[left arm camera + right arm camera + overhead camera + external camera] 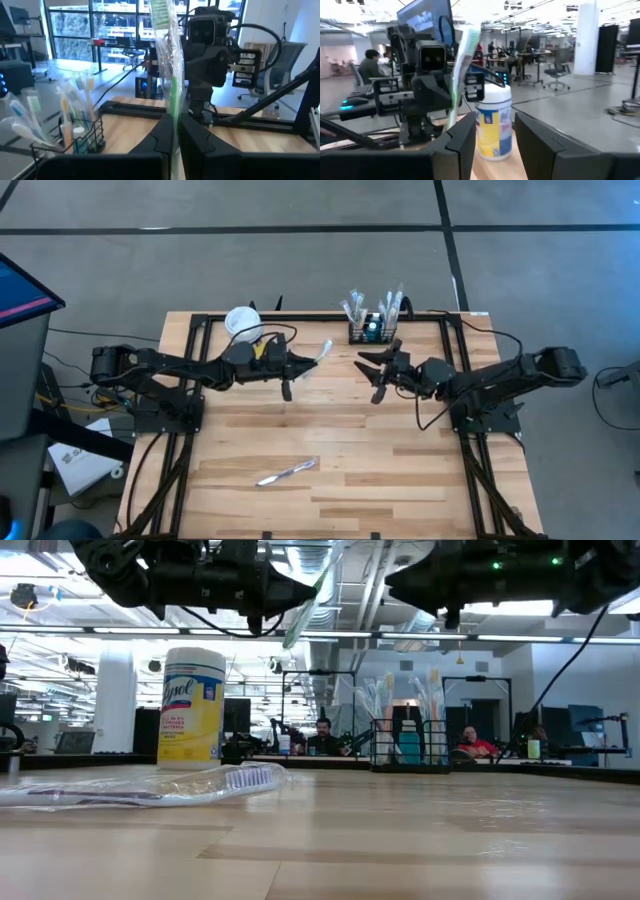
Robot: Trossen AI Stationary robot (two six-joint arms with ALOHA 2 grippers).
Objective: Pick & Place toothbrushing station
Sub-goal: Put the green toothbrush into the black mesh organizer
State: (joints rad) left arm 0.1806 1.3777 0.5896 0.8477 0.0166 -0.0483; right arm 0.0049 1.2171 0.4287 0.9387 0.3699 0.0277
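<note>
From above, your left gripper hangs over the table's far half, pinched tight on a wrapped toothbrush that sticks out toward the right arm. Your right gripper faces it, fingers parted and holding nothing. The toothbrushing station sits at the far edge, just right of the middle, with brushes standing in it. A white tub stands at the far edge toward the left, and a second wrapped toothbrush lies near the front edge.

At table level, you see that second toothbrush lying flat, the tub behind it, and the station farther back to the right.

Your left wrist camera shows the fingers clamped on the green-bristled brush, the station off to one side.

Your right wrist camera shows fingers well apart, with the tub beyond them.
</note>
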